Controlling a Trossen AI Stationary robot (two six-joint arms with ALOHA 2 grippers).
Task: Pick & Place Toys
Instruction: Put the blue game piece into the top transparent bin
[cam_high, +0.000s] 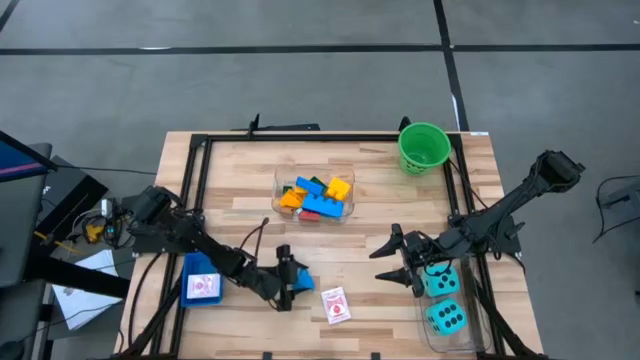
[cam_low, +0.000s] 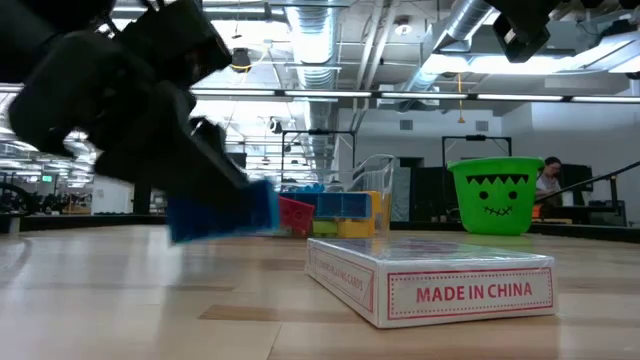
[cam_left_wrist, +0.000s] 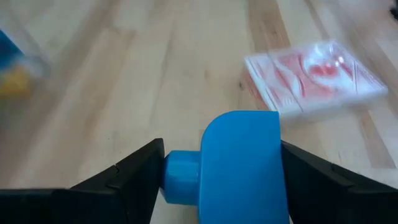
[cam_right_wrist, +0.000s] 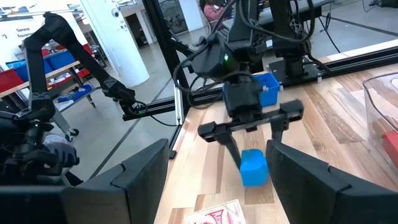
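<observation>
Grey floor surrounds the wooden desk (cam_high: 300, 180) in the high view. Left arm reaches low across the near-left area; its left claw (cam_high: 293, 281) grips a blue brick (cam_high: 303, 281) just beside a red-and-white card box (cam_high: 336, 305). A blue tray (cam_high: 190, 277) by that arm carries another card box (cam_high: 203, 287). Right arm angles in from the right edge; the right claw (cam_high: 398, 258) stands open, holding nothing, beside a clear tub (cam_high: 432, 333) containing two teal dice (cam_high: 443, 300). A centre tub (cam_high: 280, 180) holds mixed bricks (cam_high: 316, 196) — blue, yellow, green, orange. A green bucket (cam_high: 423, 147) stands at the far right.

Low view: the left arm holds the blue brick just above the desk; the card box lies in front.

Left wrist view: both fingers (cam_left_wrist: 134, 174) press the brick's sides.

Right wrist view: right fingers (cam_right_wrist: 140, 174) spread apart — facing the left claw and its brick.
</observation>
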